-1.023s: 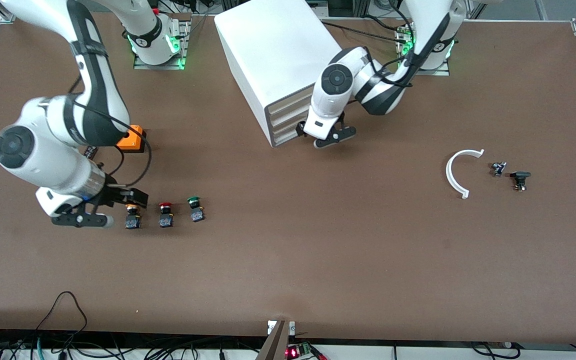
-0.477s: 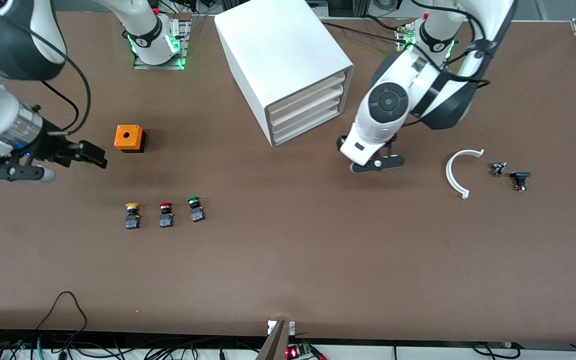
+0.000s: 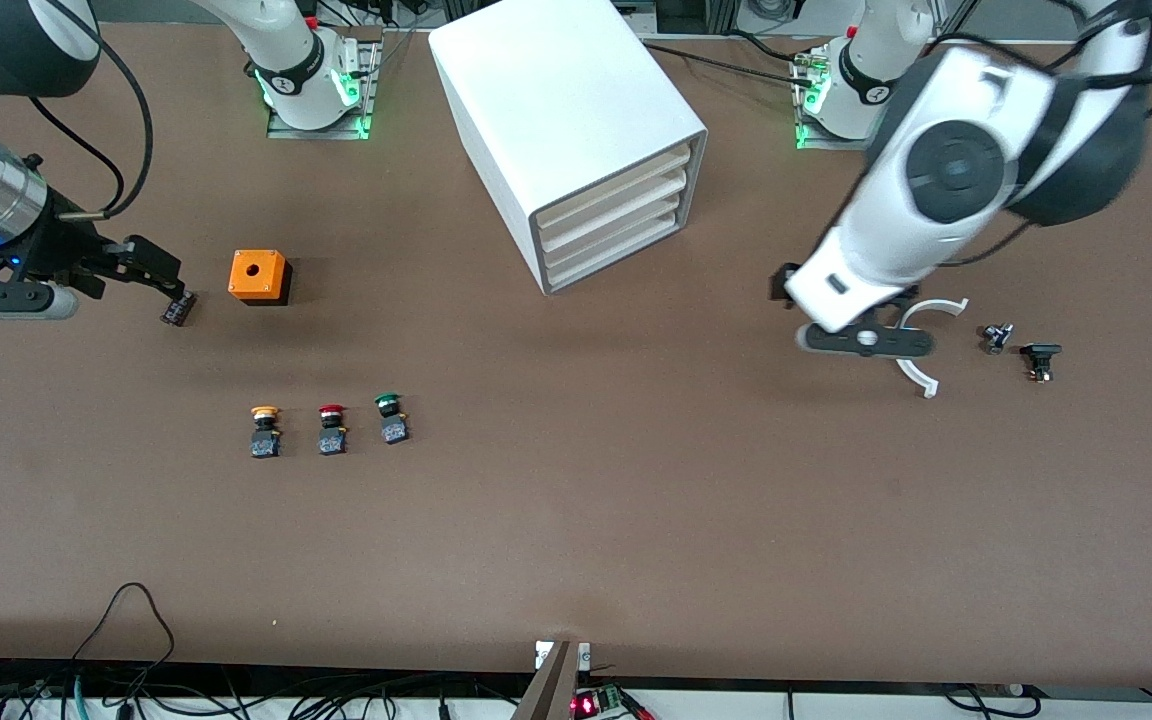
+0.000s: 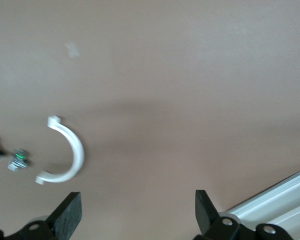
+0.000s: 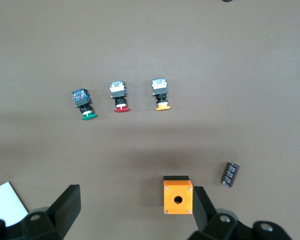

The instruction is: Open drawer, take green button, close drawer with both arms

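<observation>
The white cabinet (image 3: 556,90) stands between the arms' bases, and its drawers (image 3: 614,215) sit flush and shut. The green-capped button (image 3: 389,415) (image 5: 85,104) lies on the table nearer the front camera, at the end of a row of three that is closest to the table's middle. My right gripper (image 3: 151,268) (image 5: 135,210) hangs open and empty over the table beside an orange box. My left gripper (image 3: 794,300) (image 4: 138,210) is open and empty over bare table next to a white arc, away from the cabinet.
A red-capped button (image 3: 332,428) and an orange-capped button (image 3: 265,430) lie beside the green one. The orange box (image 3: 258,277) and a small dark cylinder (image 3: 176,308) sit under the right hand. The white arc (image 3: 921,375) and two small dark parts (image 3: 1021,345) lie toward the left arm's end.
The left arm swung from the drawer fronts toward its own end, and is still moving by the white arc. The right arm lifted from the row of buttons to beside the orange box. Both grippers stayed open.
</observation>
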`<state>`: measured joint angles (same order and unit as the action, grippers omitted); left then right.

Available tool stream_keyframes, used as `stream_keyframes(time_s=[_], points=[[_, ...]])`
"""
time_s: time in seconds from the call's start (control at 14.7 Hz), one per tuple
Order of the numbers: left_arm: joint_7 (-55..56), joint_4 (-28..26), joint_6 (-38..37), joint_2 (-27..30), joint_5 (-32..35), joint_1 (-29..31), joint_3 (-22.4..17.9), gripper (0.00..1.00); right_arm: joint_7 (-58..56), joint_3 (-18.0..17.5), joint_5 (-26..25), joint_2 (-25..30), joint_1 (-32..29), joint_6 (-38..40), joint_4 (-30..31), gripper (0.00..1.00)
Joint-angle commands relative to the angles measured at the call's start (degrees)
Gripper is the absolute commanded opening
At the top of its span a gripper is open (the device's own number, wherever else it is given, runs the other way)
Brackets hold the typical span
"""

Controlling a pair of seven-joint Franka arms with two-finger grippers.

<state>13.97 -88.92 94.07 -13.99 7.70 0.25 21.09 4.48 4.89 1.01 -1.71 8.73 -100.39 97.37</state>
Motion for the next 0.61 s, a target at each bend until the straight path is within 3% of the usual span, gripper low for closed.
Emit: stream_keyframes(time_s=[0.0, 0.07, 0.2, 0.34, 0.55], points=[[-13.66, -1.25, -0.74, 5.01, -0.32, 0.45, -6.65, 1.00, 0.09, -8.56, -0.83, 3.72, -8.89, 2.47, 1.43, 0.99], [-17.71, -1.96, -0.65, 6.33, -1.97, 0.45, -9.38, 1.00, 0.09, -10.67, -0.83, 4.34, -11.08, 3.09, 1.34, 0.99], [-22.13, -6.33, 1.18, 10.54, -8.72, 0.27, -14.92, 1.00, 0.18, -11.22, -0.83, 5.14, -11.37, 4.58, 1.16, 0.99], [-24.25, -11.08, 4.44, 14.59, -9.63, 0.27, -15.90, 1.00, -0.08, -11.57, -0.83, 5.67, -11.28, 6.16, 0.29, 0.99], [-23.81, -11.54, 4.89, 16.10, -9.28, -0.25, -18.36, 1.00, -0.08, -11.57, -0.74, 4.79, -11.19, 8.89, -2.27, 0.99]])
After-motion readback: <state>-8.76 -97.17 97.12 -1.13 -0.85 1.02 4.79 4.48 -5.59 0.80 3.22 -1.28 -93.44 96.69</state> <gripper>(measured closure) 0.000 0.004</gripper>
